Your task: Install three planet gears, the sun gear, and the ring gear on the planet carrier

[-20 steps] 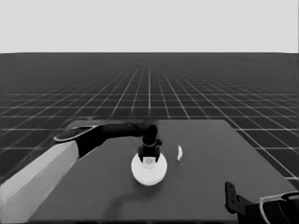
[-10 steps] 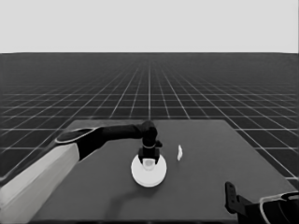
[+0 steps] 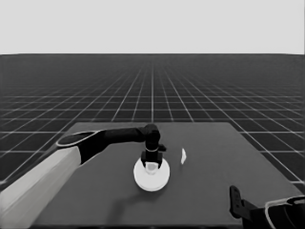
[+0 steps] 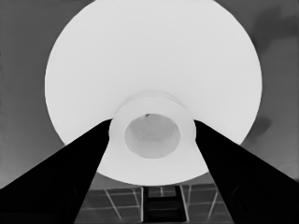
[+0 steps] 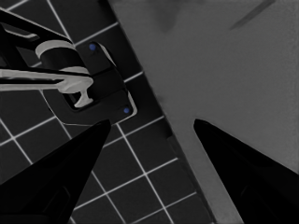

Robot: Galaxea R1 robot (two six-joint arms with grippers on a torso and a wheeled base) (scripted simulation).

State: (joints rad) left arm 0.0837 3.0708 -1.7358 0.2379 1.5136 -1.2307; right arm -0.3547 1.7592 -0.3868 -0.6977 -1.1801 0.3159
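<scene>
The left gripper fingers grip the small white holed neck of one larger round part (image 3: 151,177); one thin white piece (image 3: 183,156) lies beside.

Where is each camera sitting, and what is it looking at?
Head view: up high, looking across the table; left arm reaching in, right gripper parked at the lower corner.
Left wrist view: above the round part; left gripper shut on its white neck.
Right wrist view: at the table's corner; open fingers.
Head and left wrist views share the round part.
</scene>
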